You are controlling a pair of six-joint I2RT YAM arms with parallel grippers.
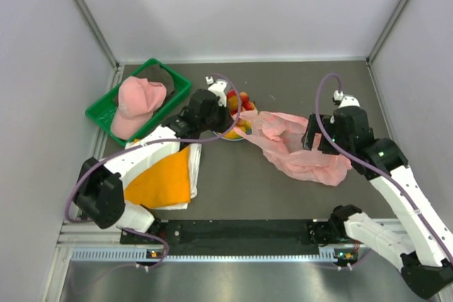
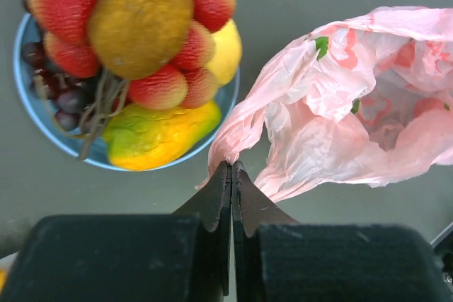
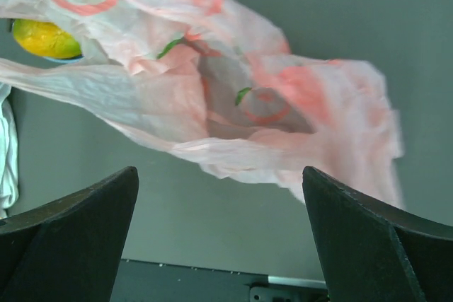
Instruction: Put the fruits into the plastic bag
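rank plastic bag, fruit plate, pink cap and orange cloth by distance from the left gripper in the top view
1. plastic bag: edge at the shut tips of the left gripper, to its right.
2. light blue plate: just beside it, back centre.
3. pink cap, in the green basket back left, and orange cloth, front left: too close to call.

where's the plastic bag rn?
In the top view the plastic bag lies right of centre, between the blue plate and the right gripper, its plate-side corner pinched in the left gripper's shut jaws.
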